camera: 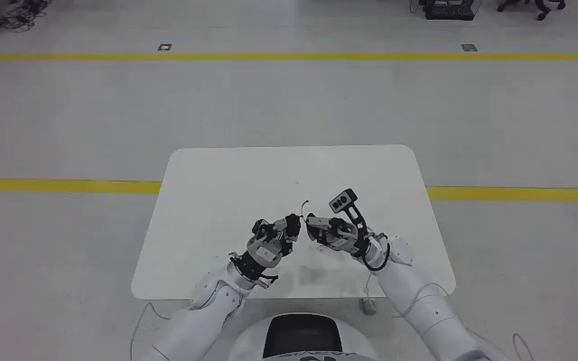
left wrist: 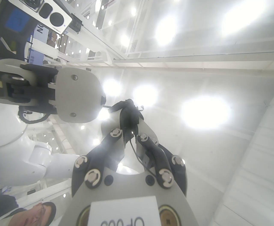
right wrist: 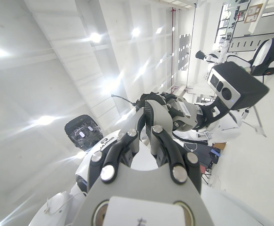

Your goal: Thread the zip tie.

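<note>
Left claw point(left wrist: 129, 112), right claw point(right wrist: 145, 107) pinch zip tie point(right wrist: 123, 98); tail points away from robot.

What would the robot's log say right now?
left jaws: shut on zip tie | right jaws: shut on zip tie | where: above table

There's a white label point(left wrist: 126, 210) on the base of the left gripper point(left wrist: 128, 111), its dark characters upside down and cut off by the frame edge. From the right wrist, a narrow label point(right wrist: 185, 109) shows on that same gripper, its print tiny. The right gripper point(right wrist: 147, 107) carries a white label point(right wrist: 145, 214) too, with just a fragment of a mark showing. Behind, a blue sign point(left wrist: 18, 20) and wall posters point(right wrist: 253, 10) are too far off to read.
</note>
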